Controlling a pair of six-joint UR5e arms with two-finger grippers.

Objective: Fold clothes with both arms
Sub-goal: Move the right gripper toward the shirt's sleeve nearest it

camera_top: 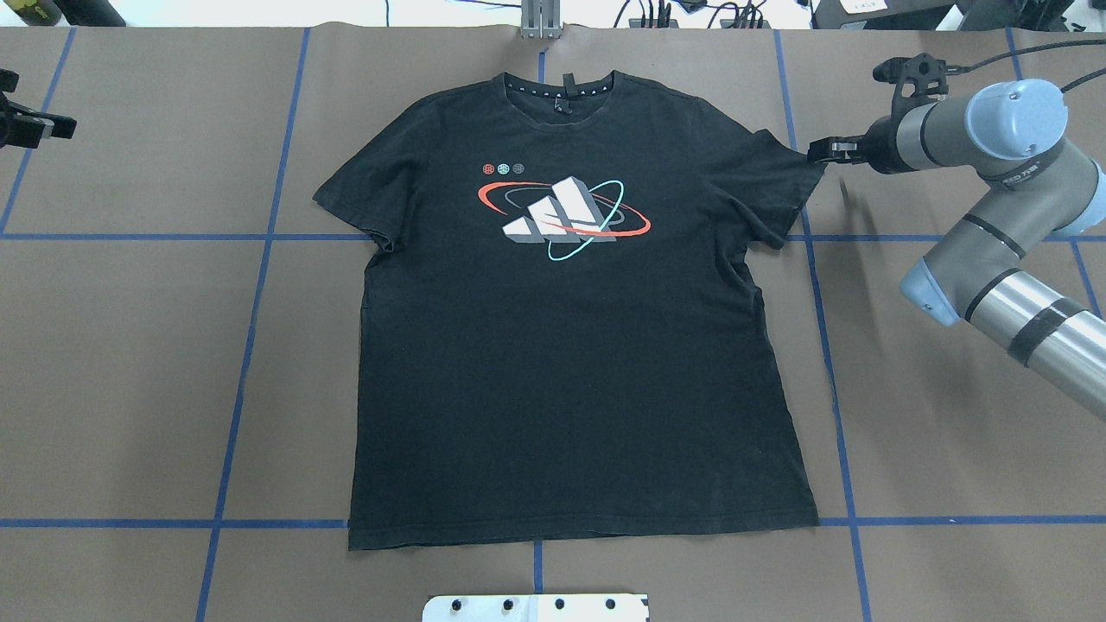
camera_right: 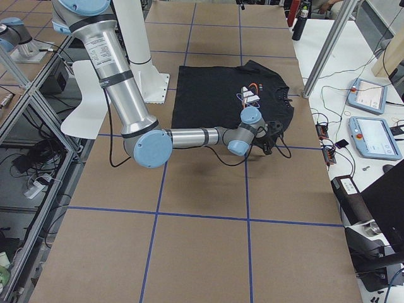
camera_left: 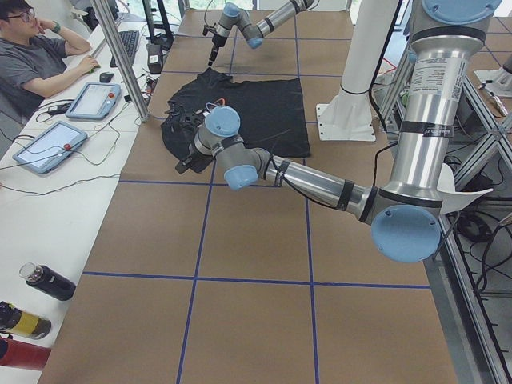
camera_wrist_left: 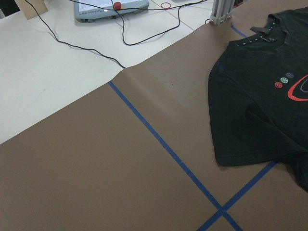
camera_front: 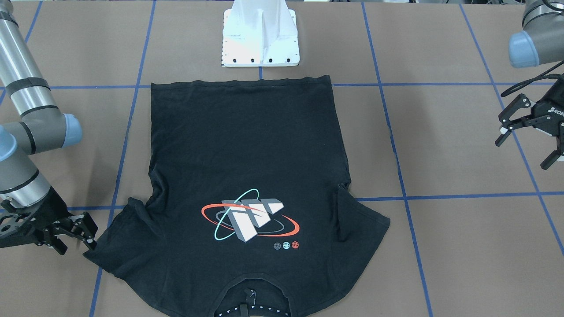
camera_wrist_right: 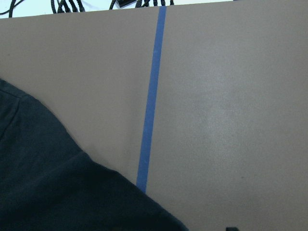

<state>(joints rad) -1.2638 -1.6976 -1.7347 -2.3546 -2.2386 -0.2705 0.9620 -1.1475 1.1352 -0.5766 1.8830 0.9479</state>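
The right gripper appears at the lower left of the exterior front-facing view. Its jaws are spread and nothing is held. Its fingertips are placed just beside the end of one sleeve of the black T-shirt; contact with the cloth cannot be confirmed. The left gripper is located at the right edge of this view, with jaws spread wide and empty, well apart from the shirt. The T-shirt is laid flat on the brown table, print upward, with the hem toward the white pedestal base and the collar away from it.

In the overhead exterior view, the right gripper is positioned at the tip of the sleeve on the right of the view; jaw width cannot be read here. The left gripper is cropped by the left edge, well apart from the other sleeve. The chest graphic is fully exposed.

In the exterior left view, the near left arm is extended high above the table. An operator is seated at a side bench beside two tablets.

In the exterior right view, the near right arm is extended low, with its gripper at the nearer sleeve.

In the left wrist-mounted view, one sleeve and the collar are shown at the right.

In the right wrist-mounted view, a sleeve edge is shown at the lower left, beside a blue tape line.
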